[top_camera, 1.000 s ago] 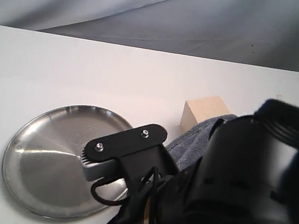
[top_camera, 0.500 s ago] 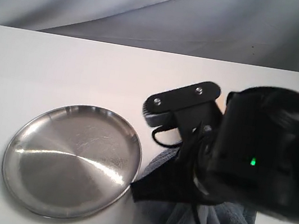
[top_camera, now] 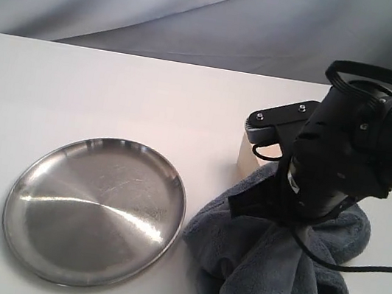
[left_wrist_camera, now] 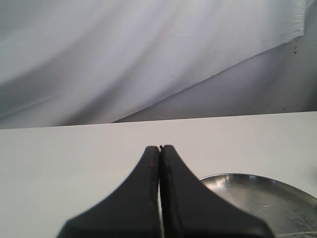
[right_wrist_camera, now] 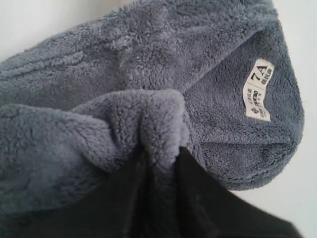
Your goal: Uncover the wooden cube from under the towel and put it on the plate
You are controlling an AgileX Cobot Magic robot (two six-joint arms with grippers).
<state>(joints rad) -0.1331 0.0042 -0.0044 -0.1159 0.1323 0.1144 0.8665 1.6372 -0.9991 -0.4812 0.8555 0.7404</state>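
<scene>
Soft, limp towel [right_wrist_camera: 148, 59] (draping freely) is pinched by a fold in the right gripper [right_wrist_camera: 159, 166]. Half-hidden wooden cube [top_camera: 243, 158] is judged rigid, probably light; best taken across flat faces.

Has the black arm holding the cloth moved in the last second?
Yes. The right gripper, pinching the towel, has swung right and farther back, off the edge of the plate and over beside the wooden cube.
</scene>
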